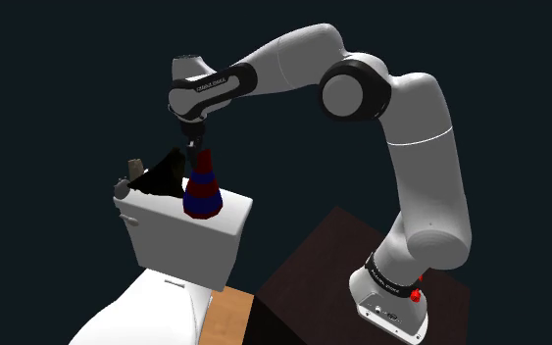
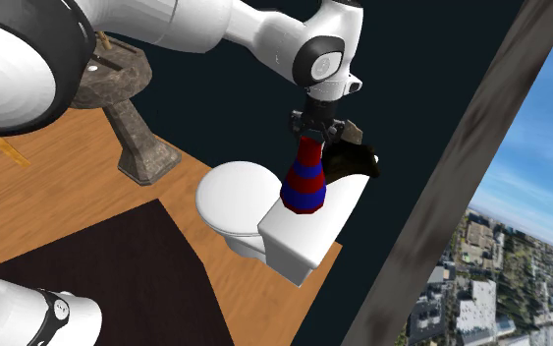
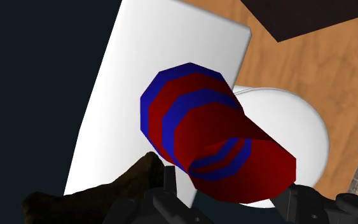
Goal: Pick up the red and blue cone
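The red and blue striped cone stands upright over the white toilet tank; I cannot tell whether its base touches the tank's top. My fingers are open near its narrow upper end. Just beside it lies a dark lumpy object. Below are the toilet's closed lid and the wooden floor.

Bathroom, white toilet, wooden floor
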